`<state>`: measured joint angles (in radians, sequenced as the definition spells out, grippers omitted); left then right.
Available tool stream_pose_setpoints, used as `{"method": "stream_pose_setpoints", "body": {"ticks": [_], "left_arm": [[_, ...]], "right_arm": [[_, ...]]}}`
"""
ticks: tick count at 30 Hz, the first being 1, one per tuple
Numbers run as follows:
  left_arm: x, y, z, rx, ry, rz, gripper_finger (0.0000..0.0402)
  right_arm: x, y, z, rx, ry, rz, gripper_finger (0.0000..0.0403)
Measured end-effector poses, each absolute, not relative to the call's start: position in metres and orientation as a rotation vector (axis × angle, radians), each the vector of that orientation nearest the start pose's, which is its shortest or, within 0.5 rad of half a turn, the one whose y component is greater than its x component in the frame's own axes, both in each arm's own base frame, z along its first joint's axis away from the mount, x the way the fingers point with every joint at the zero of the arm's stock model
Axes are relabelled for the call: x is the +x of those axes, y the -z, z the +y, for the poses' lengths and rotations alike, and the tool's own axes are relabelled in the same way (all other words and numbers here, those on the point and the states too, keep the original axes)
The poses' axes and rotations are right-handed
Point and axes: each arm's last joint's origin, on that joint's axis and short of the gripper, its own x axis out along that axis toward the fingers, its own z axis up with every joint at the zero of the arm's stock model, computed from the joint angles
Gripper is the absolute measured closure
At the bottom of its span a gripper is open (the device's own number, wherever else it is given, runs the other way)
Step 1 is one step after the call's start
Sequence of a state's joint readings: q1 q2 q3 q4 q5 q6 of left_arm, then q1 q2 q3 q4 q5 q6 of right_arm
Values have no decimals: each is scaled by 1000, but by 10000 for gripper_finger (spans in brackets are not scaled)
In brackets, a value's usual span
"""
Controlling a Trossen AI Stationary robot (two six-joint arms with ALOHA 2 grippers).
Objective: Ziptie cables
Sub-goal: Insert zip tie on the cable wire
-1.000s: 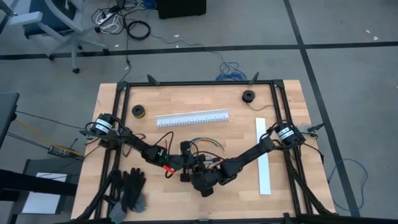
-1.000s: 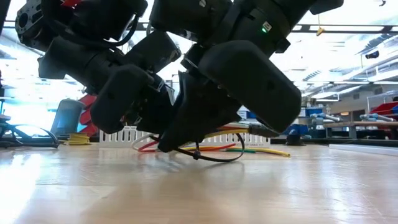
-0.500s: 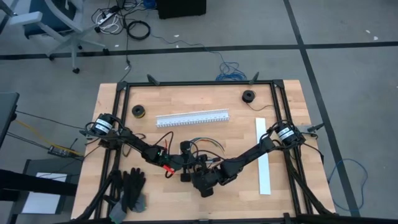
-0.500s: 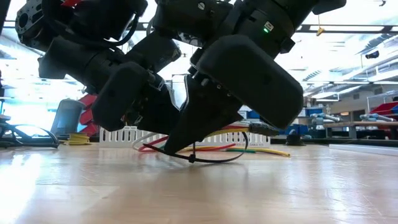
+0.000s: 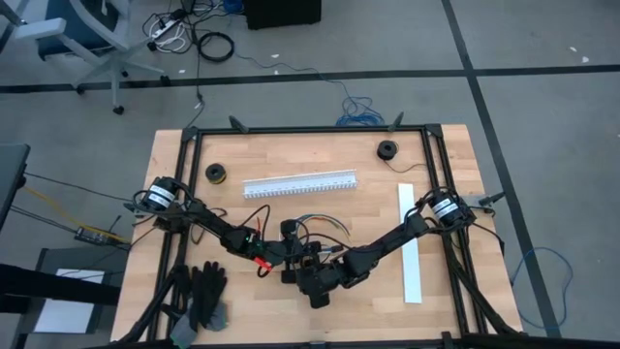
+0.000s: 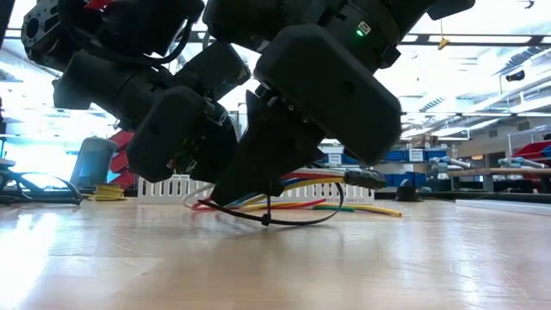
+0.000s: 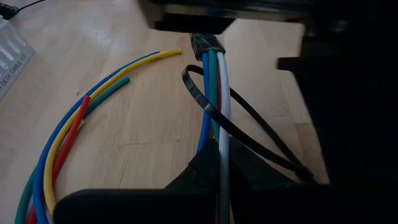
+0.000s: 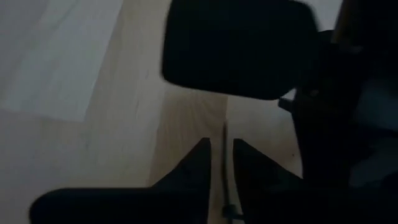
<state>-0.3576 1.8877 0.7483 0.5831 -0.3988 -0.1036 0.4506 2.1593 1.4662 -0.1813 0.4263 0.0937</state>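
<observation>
While the left gripper (image 7: 219, 163) clamps the cables (image 7: 214, 93), the right gripper (image 8: 222, 152) is slightly open around the black zip tie (image 7: 249, 134) looped around them, just beside the left

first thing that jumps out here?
Both grippers crowd together at the table's near middle: the left gripper shut on the cables, a bundle of coloured wires. A black zip tie loops loosely around that bundle, and the right gripper's parted fingers straddle its thin tail.

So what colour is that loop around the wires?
Black; the zip tie shows best in the left wrist view.
</observation>
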Motion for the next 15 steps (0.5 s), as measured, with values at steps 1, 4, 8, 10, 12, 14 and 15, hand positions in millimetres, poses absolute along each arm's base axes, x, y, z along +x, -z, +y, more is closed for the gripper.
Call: {"method": "stream_pose_setpoints", "body": {"ticks": [1, 4, 8, 10, 12, 14, 15], "left_arm": [[322, -107, -108, 113, -59, 515, 401], [322, -107, -110, 108, -18, 518, 401], [322, -107, -110, 105, -6, 520, 401], [320, -103, -109, 101, -14, 564, 401], [318, -101, -109, 87, -24, 589, 402], [318, -101, -108, 85, -26, 588, 401], [318, -101, -109, 86, -27, 586, 402]], "right_arm": [[414, -141, 186, -281, 17, 789, 339], [416, -141, 181, -279, 30, 790, 317], [421, -130, 180, -260, 28, 791, 300], [421, -120, 182, -252, -3, 809, 296], [420, -114, 186, -244, -33, 831, 296], [418, -113, 189, -224, -6, 832, 298], [418, -113, 190, -221, 12, 824, 300]]}}
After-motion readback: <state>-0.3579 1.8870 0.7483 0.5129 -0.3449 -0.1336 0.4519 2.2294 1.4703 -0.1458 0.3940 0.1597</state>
